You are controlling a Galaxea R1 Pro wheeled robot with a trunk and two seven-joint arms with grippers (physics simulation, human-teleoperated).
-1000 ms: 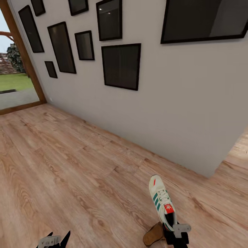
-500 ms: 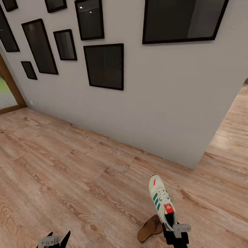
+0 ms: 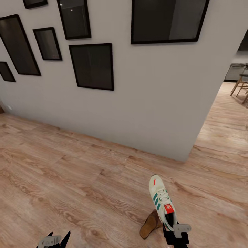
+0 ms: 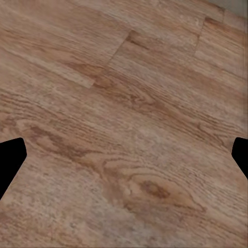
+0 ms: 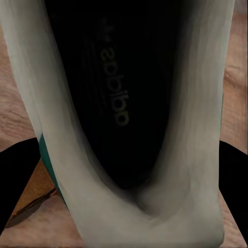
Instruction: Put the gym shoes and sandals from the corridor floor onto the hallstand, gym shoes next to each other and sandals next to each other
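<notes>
A white gym shoe [image 3: 162,201] with green stripes and a red tongue patch hangs toe-forward over the corridor floor [image 3: 69,172], my right gripper [image 3: 174,229] shut on its heel end. In the right wrist view the gym shoe's dark insole [image 5: 113,88] lies between the black fingers [image 5: 15,181]. A brown sandal [image 3: 150,224] lies on the floor just beside and below the held shoe, partly hidden by it. My left gripper [image 3: 58,237] hovers open over bare planks [image 4: 124,129] at the lower left. The hallstand is out of view.
A grey wall [image 3: 144,103] with several black picture frames runs across ahead and ends at a corner [image 3: 189,158]. To the right of that corner the floor carries on into a room with wooden chairs [image 3: 241,82].
The camera has swung right: the frames slid left, the outdoor doorway left the view, and the room at right appeared. The gym shoe stays in my right gripper.
</notes>
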